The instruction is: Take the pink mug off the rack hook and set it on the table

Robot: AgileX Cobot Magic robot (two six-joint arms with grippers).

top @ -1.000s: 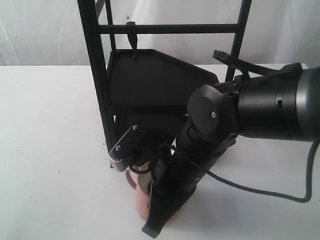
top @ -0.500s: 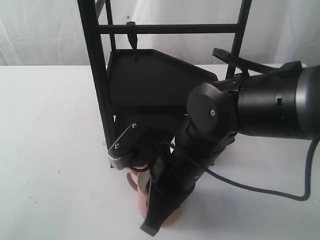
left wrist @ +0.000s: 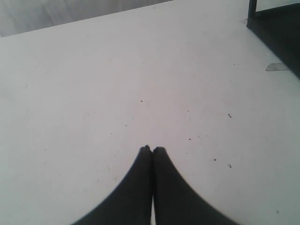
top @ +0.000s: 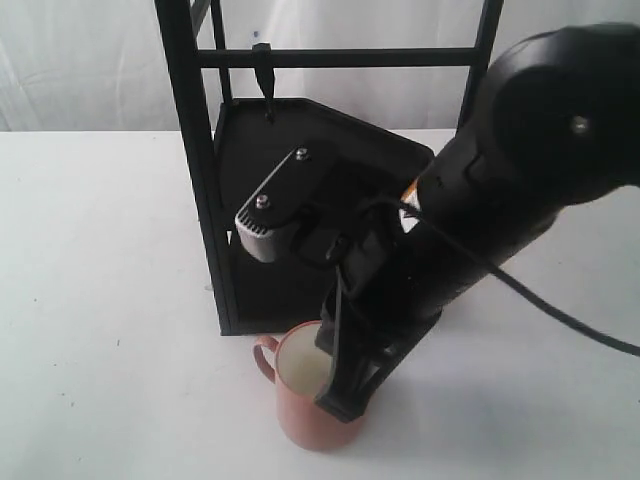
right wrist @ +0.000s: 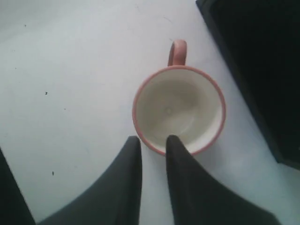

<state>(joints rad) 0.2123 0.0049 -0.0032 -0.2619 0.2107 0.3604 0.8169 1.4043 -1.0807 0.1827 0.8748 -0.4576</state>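
One mug point(top: 300, 400), safely down: it stands upright on the table point(top: 100, 300) just in front of the rack point(top: 478, 70) and its black base point(top: 300, 150), handle turned toward the foot of the near post point(top: 213, 280). A second ago the right arm point(top: 540, 130) was bent low over the mug and hid most of it. Now the arm has risen and the cream inside shows in part.

The right claw point(right wrist: 152, 140) hangs over the rim, fingers parted by a narrow gap wider than the mug's wall, one tip over the mouth and one outside. It appears to grip nothing, though a touch on the rim cannot be ruled out. The hook point(top: 266, 85) on the crossbar point(top: 350, 57) stands bare, so the placing looks done and only a clean withdrawal is left.

The left claw point(left wrist: 152, 149), pressed closed and empty, waits over bare table. Room is tight behind the mug, where the base's edge runs close. Straight up is free, and open table lies to the front and left. A sideways drag by the inner finger could tip the mug.
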